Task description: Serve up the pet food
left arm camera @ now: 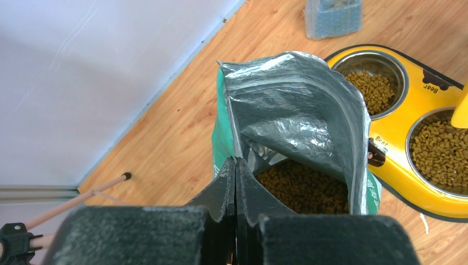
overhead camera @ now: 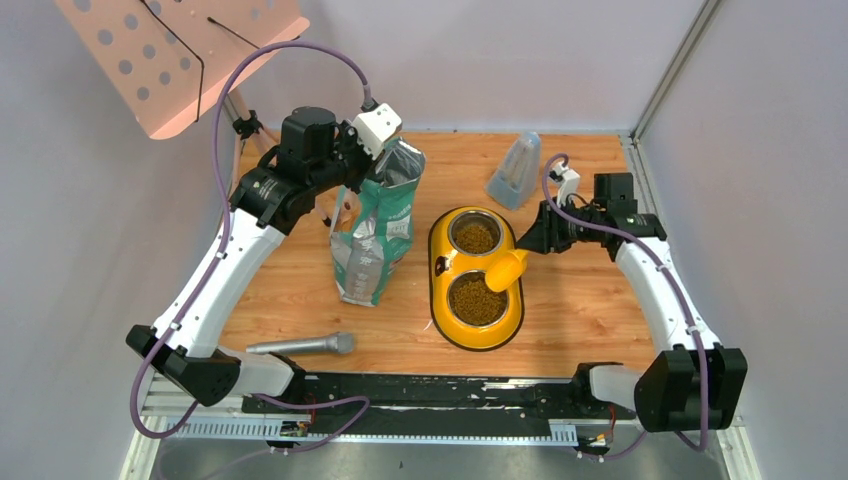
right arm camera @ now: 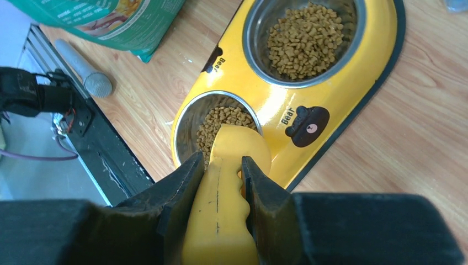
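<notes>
Two bowls of the one yellow feeder hold kibble; more lies in the single bag — left gripper pinches its rim, right gripper clamps one yellow scoop over the near bowl.

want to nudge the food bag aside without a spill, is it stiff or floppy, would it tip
Probably floppy: the bag is creased thin foil, its rim pinched by the left fingers. Likely bottom-heavy, since the pet food sits low inside. Pushed high it may fold or tip, as it stands tall, narrow and open-topped.
</notes>
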Robot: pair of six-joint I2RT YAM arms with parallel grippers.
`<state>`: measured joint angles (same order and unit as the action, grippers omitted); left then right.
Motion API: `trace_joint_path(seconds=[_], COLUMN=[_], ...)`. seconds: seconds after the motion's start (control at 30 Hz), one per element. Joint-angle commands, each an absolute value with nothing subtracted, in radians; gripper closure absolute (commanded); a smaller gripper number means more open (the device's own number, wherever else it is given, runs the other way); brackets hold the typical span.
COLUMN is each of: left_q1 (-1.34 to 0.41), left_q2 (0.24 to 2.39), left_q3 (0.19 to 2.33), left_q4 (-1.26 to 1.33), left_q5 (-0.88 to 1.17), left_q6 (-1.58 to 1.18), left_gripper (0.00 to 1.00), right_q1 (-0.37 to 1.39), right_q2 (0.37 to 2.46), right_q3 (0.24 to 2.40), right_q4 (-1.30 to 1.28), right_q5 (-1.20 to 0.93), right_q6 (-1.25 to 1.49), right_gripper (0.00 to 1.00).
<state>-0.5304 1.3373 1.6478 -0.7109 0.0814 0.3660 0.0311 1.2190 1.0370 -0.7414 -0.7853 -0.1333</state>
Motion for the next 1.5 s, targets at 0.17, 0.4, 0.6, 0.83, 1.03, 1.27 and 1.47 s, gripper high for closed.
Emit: trace_joint_path(seconds=[0.17,0.4,0.6,0.83,1.03,1.27,1.47], left_q1=[-0.533,-0.534,-0.533,-0.532,-0.532,-0.532,-0.529], left_q2=[1.302,1.303,1.302,1.302,1.313,1.300,1.286], left_q3=[1.684,1.694,1.692,1.689,1.708,1.687,1.655], left_q4=[-0.561,-0.583,-0.577,-0.575,-0.577,-0.563,-0.554], left_q5=[0.108,0.105,0.101,0.107,0.107,0.103,0.105], left_q6=[0.386,0.398,0.403,0.404,0.405,0.401,0.397], left_gripper=[1.00,1.00,1.00,1.00,1.00,1.00,1.00], right_q1=[0.113,0.134,0.136,0.136,0.081,-0.085,-0.218], right_q2=[1.214,1.247,1.262,1.283,1.330,1.476,1.713], right_q3=[1.243,1.315,1.352,1.395,1.469,1.634,1.802], right_q4=[-0.816,-0.829,-0.810,-0.825,-0.815,-1.163,-1.541], right_q5=[-0.739,-0.709,-0.737,-0.723,-0.723,-0.610,-0.590], right_q6=[-0.259,-0.281,-0.238,-0.227,-0.126,-0.373,-0.537], right_gripper=[1.00,1.00,1.00,1.00,1.00,1.00,1.00])
